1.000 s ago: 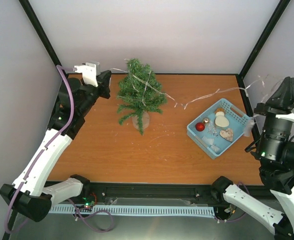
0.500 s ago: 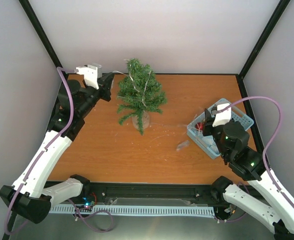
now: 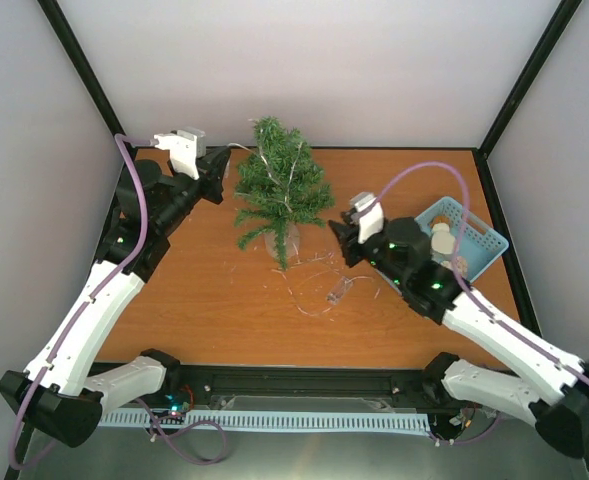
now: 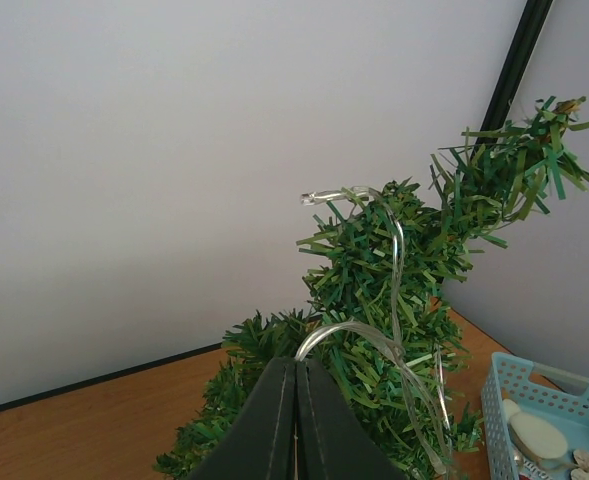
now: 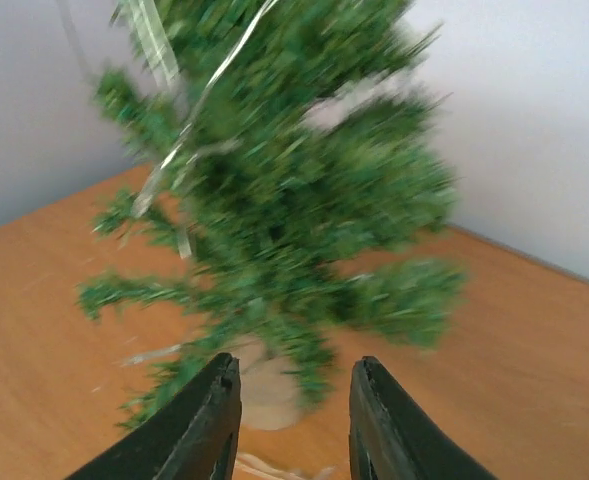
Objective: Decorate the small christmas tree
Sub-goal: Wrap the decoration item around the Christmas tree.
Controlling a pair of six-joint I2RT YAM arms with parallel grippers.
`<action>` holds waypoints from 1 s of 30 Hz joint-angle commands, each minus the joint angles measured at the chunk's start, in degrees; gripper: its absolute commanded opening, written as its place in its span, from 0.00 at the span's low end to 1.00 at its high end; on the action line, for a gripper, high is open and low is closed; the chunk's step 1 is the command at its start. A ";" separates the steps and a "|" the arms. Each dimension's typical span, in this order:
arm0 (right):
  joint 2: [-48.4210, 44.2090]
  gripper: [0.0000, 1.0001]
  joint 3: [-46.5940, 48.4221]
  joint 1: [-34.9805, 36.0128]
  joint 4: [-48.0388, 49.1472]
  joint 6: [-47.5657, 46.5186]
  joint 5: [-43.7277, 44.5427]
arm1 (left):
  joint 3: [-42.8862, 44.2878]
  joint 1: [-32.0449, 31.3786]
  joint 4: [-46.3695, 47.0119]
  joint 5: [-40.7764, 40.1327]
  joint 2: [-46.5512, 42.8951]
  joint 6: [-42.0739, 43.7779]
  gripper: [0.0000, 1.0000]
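With the left gripper (image 4: 296,364) pinched on the clear garland strand (image 4: 395,255), the right gripper (image 5: 294,372), parted and empty, should take the slack lying below it, short of the small christmas tree (image 5: 284,190) just ahead, and drape without tugging.

White panels (image 3: 314,70) and black frame (image 3: 79,62) suggest a lab.
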 commanded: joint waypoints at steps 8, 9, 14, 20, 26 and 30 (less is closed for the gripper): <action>19.83 0.34 -9.65 13.97 41.38 12.63 8.31 | -0.72 0.47 2.27 1.61 -0.87 -1.84 0.01; 21.14 0.34 -9.58 14.08 42.90 12.98 9.45 | -0.81 0.49 2.33 1.60 -0.87 -1.84 0.01; 26.42 0.38 -9.01 14.22 48.71 11.33 15.48 | -1.34 0.49 2.43 1.58 -1.27 -1.76 0.01; 31.36 0.39 -7.22 14.22 49.27 10.30 13.82 | -1.48 0.50 2.78 1.49 -1.57 -1.96 0.01; 31.84 0.18 -7.57 14.22 49.95 8.82 15.77 | -1.39 0.49 2.76 1.59 -1.60 -2.02 0.01; 27.61 0.03 -10.68 14.22 49.45 6.91 14.85 | -0.97 0.49 2.45 1.09 -1.84 -1.78 0.01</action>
